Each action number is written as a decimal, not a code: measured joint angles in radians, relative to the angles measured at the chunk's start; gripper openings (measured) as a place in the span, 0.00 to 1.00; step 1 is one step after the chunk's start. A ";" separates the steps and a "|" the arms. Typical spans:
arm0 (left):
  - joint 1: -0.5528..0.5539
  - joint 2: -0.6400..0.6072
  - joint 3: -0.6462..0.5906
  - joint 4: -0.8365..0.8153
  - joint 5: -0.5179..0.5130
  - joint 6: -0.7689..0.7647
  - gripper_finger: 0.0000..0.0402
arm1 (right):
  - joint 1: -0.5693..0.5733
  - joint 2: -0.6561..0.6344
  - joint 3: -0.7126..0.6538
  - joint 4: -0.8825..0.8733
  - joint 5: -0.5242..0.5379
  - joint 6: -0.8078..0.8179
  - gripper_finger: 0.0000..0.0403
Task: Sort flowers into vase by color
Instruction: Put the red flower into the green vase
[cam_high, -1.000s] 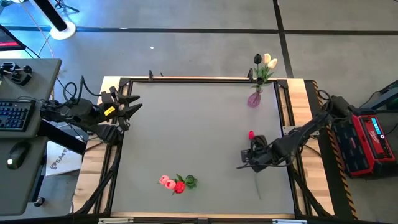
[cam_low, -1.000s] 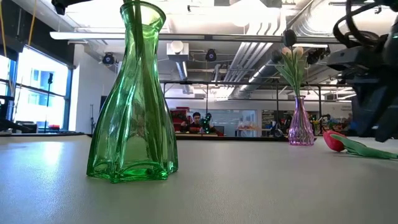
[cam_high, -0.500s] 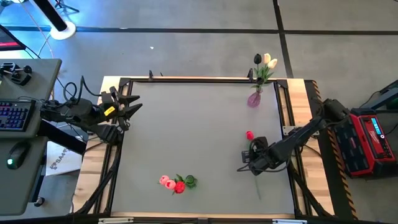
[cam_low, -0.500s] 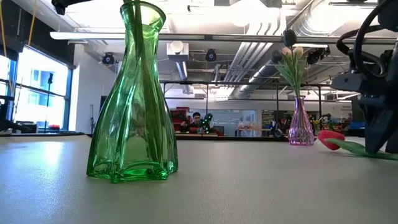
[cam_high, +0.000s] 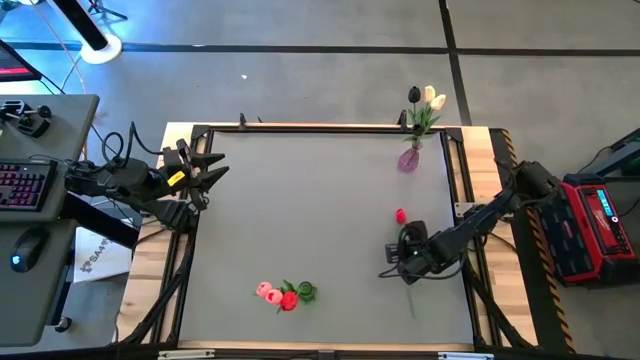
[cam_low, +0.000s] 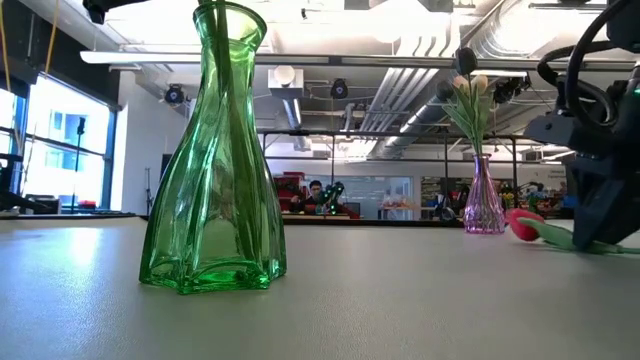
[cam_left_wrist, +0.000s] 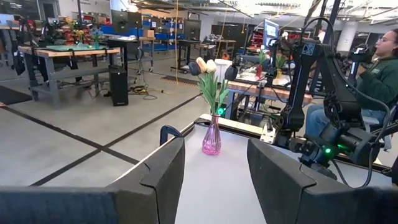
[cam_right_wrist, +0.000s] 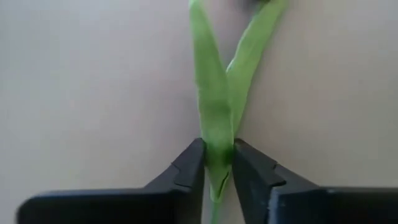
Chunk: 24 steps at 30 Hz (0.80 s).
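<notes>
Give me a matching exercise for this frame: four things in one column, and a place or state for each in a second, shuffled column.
Things:
1. green vase
2. pink vase
3. right gripper
4. left gripper

Places or states:
A. open, waiting at the table's left edge
B. closed on the stem and leaves of the red tulip lying on the table
C. holds cream and near-black tulips, by the far edge
D. holds red and pink tulips, by the near edge

Pairs: 1-D, 2-C, 3-B, 4-A
</notes>
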 joint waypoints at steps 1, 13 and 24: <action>0.000 0.000 0.000 0.000 0.000 0.000 0.41 | 0.000 0.004 0.000 0.003 0.013 -0.005 0.16; 0.000 0.000 0.000 0.000 0.000 0.000 0.41 | -0.002 0.095 0.003 0.019 0.062 0.077 0.03; 0.000 0.000 0.000 0.000 0.000 0.000 0.41 | -0.008 0.071 -0.004 0.108 0.200 0.083 0.04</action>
